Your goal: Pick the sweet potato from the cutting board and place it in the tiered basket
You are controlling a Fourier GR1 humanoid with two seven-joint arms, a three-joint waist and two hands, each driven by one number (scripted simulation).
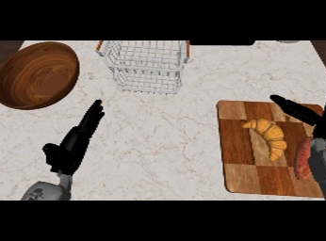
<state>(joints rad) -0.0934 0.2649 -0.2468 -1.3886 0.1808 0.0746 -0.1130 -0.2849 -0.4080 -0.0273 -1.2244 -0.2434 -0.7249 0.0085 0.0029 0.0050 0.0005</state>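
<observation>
The reddish sweet potato (303, 160) lies near the right edge of the wooden cutting board (246, 155), partly hidden by my right forearm. My right hand (317, 118) hovers over the board's far right corner, fingers straight and spread, open and holding nothing. A golden croissant (270, 136) rests in the board's middle, just left of the sweet potato. The white wire tiered basket (146, 66) stands at the back centre of the counter. My left hand (74, 143) rests open at the lower left, fingers pointing up, far from the board but close to the basket.
A large brown wooden bowl (35, 75) sits at the back left corner. The marble counter (166, 141) stretches between the basket and the board. Dark floor shows past the counter's left and right edges.
</observation>
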